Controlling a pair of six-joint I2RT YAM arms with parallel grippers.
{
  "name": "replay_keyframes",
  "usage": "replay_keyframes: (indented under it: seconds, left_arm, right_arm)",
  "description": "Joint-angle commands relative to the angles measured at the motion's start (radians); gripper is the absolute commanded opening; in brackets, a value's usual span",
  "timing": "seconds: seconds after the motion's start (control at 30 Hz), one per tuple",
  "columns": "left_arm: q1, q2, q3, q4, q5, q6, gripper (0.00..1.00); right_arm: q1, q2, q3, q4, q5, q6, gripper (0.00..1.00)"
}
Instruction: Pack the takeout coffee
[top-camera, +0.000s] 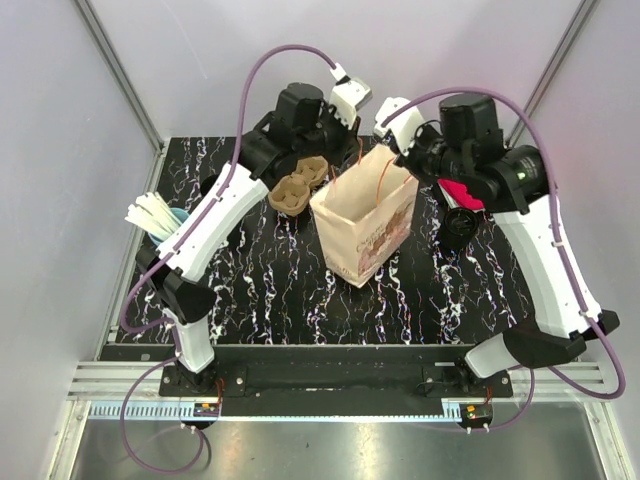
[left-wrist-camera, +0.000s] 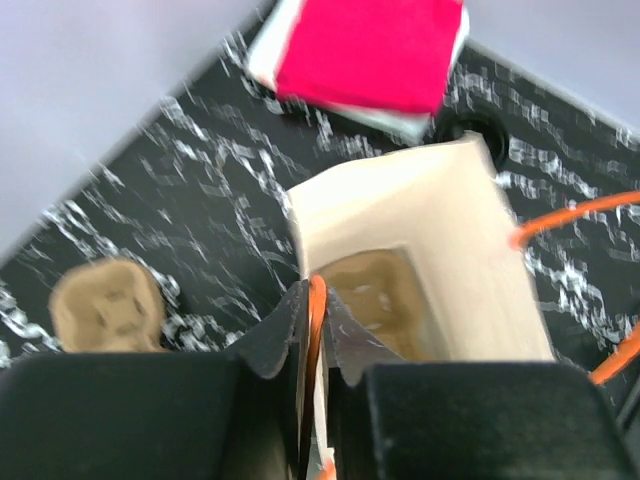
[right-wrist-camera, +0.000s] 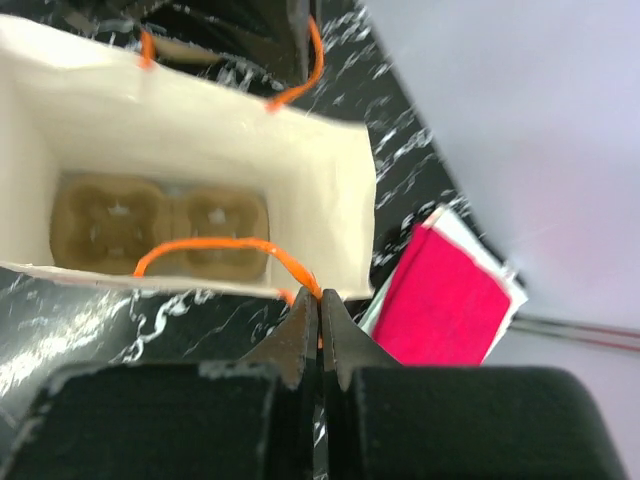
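Table: black marbled top (top-camera: 260, 290) between pale walls, with both arms reaching to its far half.
Bag: the paper bag (top-camera: 365, 225) stands upright mid-table, mouth open.
Inside the bag: one cardboard cup tray (right-wrist-camera: 160, 225) lies flat on the bottom.
Spare tray: a second cup tray (top-camera: 300, 187) sits on the table just left of the bag.
Left pincer: the left pincer (left-wrist-camera: 315, 335) has its jaws a narrow crack apart with the left handle (left-wrist-camera: 316, 300) between them; you cannot tell whether it bites the cord.
Right pincer: the right pincer (right-wrist-camera: 320, 330) is closed tight on the end of the right handle (right-wrist-camera: 215, 245).
Risk, mouth: if you slacken one handle, that side may sag and narrow the opening.
Risk, tipping: a pull on one side only could lean or drag the light bag, perhaps into the spare tray.
Risk, tear: too much spread could strain the cord where it joins the paper.
Cups: you see dark coffee cups on the table.
Right cup: a dark coffee cup (top-camera: 460, 228) below the red napkins (right-wrist-camera: 445, 300) at the right is half covered by the arm.
Blur: the left wrist view is smeared, so fine contact is hard to judge.
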Motion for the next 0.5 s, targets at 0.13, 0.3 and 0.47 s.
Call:
replay_keyframes:
  seconds: [0.13, 0.3, 0.47]
  left_arm:
    - [-0.003, 0.021, 0.103, 0.098, -0.089, 0.046, 0.21]
    - [-0.003, 0.063, 0.116, 0.128, -0.131, 0.048, 0.2]
    - [-0.004, 0.103, 0.185, 0.15, -0.142, 0.068, 0.19]
  right_arm:
    - [-0.003, 0.013, 0.015, 0.149, 0.119, 0.021, 0.0]
    - [-0.02, 0.009, -0.1, 0.236, 0.172, 0.004, 0.0]
    - [-0.066, 0.016, -0.148, 0.342, 0.249, -0.001, 0.0]
